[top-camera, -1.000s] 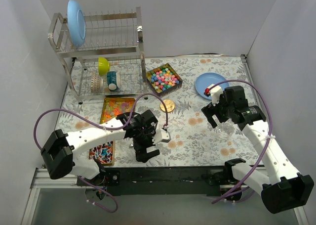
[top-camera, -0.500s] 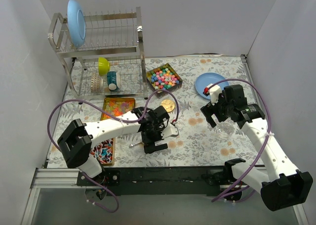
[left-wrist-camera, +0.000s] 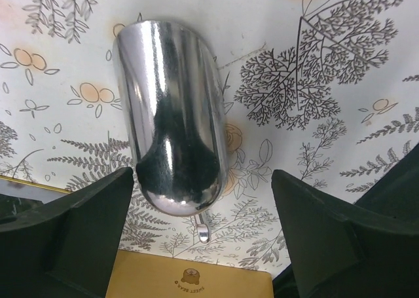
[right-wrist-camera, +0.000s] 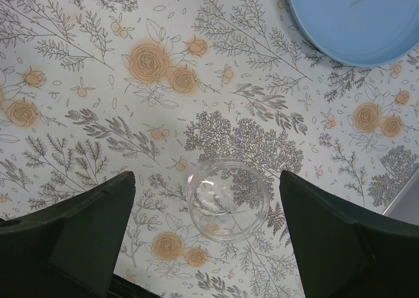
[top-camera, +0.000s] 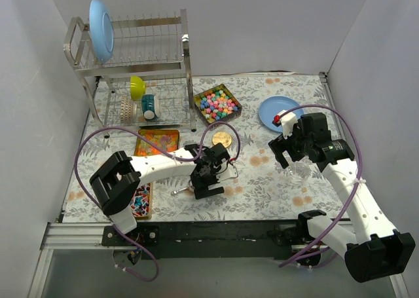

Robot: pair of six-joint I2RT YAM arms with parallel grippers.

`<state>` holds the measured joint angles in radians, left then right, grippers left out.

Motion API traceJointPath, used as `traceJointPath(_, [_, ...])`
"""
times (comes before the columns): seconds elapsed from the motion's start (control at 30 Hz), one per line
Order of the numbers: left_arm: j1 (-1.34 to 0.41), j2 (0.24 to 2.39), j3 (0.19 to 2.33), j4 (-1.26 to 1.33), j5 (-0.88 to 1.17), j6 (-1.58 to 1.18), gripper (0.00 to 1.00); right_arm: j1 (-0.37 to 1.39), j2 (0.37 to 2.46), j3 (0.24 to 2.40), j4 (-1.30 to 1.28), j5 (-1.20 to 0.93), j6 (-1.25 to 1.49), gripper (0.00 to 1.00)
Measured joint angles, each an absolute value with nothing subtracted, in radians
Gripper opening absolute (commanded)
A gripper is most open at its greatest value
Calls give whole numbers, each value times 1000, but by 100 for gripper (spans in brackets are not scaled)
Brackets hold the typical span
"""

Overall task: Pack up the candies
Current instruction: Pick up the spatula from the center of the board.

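Note:
The candies (top-camera: 218, 105) are small mixed-colour lumps filling a dark square tray at the back centre. My left gripper (top-camera: 208, 179) (left-wrist-camera: 203, 200) is open and hangs low over a shiny metal scoop (left-wrist-camera: 171, 114) (top-camera: 181, 190) that lies bowl-down on the tablecloth. Its fingers (left-wrist-camera: 85, 226) stand either side of the scoop's handle end without touching it. My right gripper (top-camera: 288, 155) (right-wrist-camera: 206, 213) is open above an empty clear glass jar (right-wrist-camera: 228, 201) standing upright on the table.
A blue plate (top-camera: 278, 111) (right-wrist-camera: 353, 16) lies behind the right gripper. A gold round lid (top-camera: 222, 139), a tray of orange sweets (top-camera: 157, 143) and a tray of mixed pieces (top-camera: 139, 200) sit left of centre. A dish rack (top-camera: 137, 62) fills the back left.
My left gripper has swung back and slightly right, coming down over the scoop, with its jaws a little narrower. The right gripper has barely moved.

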<state>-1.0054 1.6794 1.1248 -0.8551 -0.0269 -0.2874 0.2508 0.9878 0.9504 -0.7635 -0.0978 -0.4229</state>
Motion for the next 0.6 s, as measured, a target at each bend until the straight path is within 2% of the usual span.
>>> traceJointPath(0.13, [-1006, 1699, 1106, -846, -46, -291, 74, 249, 987, 945, -763, -98, -423, 98])
traceJointPath(0.43, [-999, 1753, 1104, -833, -70, -326, 66, 240, 986, 934, -763, -102, -423, 98])
traceJointPath(0.5, [-996, 1759, 1105, -833, -70, -332, 57, 237, 986, 934, -763, -102, -423, 98])
traceJointPath(0.57, [-994, 1761, 1106, -833, -70, -342, 43, 236, 986, 934, -763, -102, -423, 98])
traceJointPath(0.6, [-993, 1763, 1108, -833, -71, -347, 12, 235, 986, 934, -763, -102, -423, 98])
